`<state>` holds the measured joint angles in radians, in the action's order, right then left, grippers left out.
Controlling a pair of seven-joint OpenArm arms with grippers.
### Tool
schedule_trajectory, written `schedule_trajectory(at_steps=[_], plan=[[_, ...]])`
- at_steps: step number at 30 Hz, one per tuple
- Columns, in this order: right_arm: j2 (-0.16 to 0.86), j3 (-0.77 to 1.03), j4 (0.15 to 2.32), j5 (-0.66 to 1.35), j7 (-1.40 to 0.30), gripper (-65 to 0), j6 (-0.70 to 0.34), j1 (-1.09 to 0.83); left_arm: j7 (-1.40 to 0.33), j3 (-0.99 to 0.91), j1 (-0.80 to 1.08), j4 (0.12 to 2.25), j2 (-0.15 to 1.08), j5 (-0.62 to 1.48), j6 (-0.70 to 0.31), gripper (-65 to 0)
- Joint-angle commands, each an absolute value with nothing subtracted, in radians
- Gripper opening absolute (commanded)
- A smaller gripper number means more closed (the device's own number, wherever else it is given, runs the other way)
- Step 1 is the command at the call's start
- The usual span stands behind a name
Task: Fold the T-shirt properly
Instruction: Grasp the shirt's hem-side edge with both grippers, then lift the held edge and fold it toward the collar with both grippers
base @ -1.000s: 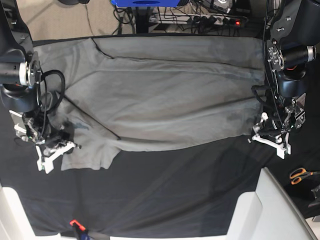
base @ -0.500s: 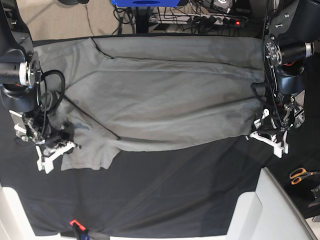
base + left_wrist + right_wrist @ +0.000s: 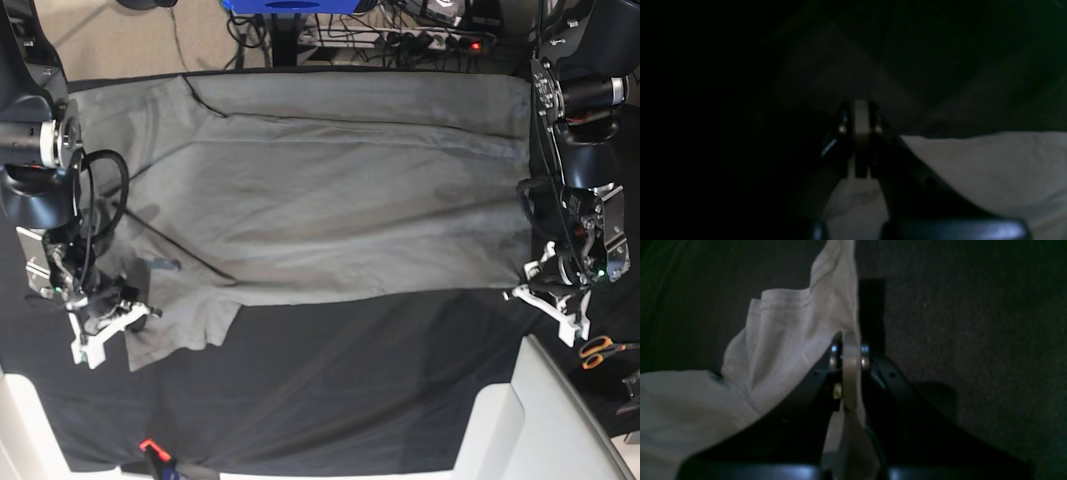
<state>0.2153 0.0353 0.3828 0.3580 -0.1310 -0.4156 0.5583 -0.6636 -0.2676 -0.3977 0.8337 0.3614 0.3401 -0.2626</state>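
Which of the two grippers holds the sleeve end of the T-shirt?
The right gripper: it pinches the T-shirt at the stitched sleeve. The left gripper grips the hem corner.

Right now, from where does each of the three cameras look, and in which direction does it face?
Base: sits high, looks down on the T-shirt spread on the black cloth; both arms show, left hand on its right side, right hand on its left side.
Left wrist: rides on the left hand, faces along its shut fingers; very dark.
Right wrist: rides on the right hand, shut on the T-shirt.
Shared: all views show the grey T-shirt.
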Motion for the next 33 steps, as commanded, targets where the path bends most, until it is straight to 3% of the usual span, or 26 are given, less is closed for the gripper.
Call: schedule_trajectory(at_steps=[1, 15, 24, 33], plan=[[0.229, 0.039, 0.4, 0.364, -0.108, -65.0, -0.42, 0.585, -0.647, -0.272, -0.429, 0.857, 0.383, 0.348, -0.266, -65.0], [0.231, 0.033, 0.407, 0.364, -0.028, -65.0, -0.42, 0.604, -0.645, -0.274, -0.473, 0.858, 0.4, 0.355, -0.266, -65.0], [0.231, 0.028, 0.529, 0.363, -0.028, -65.0, -0.424, 0.605, -0.647, -0.272, -0.486, 0.9, 0.394, 0.348, -0.266, -65.0], [0.231, -0.084, 0.539, 0.363, -0.028, -65.0, -0.418, 0.616, -0.647, -0.269, -0.479, 0.894, 0.392, 0.346, -0.266, -65.0]])
